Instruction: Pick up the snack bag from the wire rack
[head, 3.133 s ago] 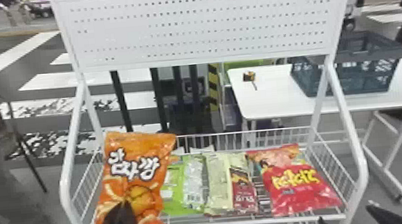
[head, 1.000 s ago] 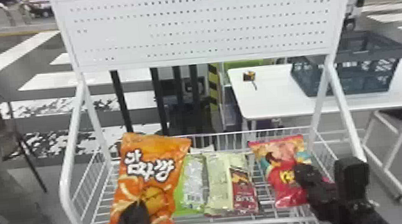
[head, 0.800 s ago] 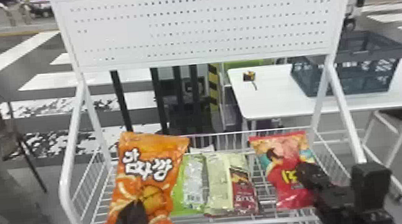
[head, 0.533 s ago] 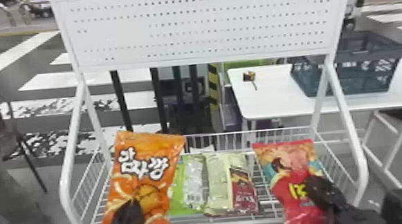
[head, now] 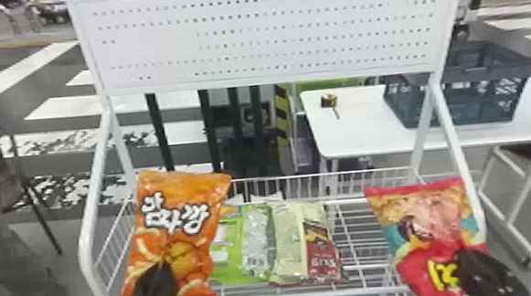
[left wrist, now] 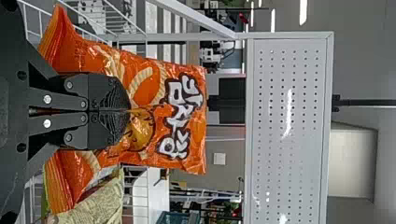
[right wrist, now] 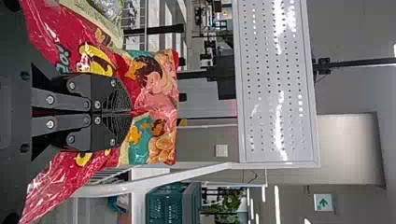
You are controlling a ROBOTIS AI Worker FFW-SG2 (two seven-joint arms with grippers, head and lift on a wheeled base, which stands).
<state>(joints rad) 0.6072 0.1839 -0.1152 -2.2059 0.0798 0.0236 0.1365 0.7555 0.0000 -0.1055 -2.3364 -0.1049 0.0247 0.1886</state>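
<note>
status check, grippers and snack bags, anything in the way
Left gripper shut on orange snack bag. Right gripper shut on red snack bag. Green bag, cream bag between, seemingly not in the way.

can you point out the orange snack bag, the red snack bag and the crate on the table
orange snack bag [head: 177, 254]: head view, middle of its front
red snack bag [head: 440, 212]: head view, upper front
crate [head: 476, 106]: head view, near side wall

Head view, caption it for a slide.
Left gripper pinches orange bag, right gripper pinches red bag, at white wire rack.
</note>
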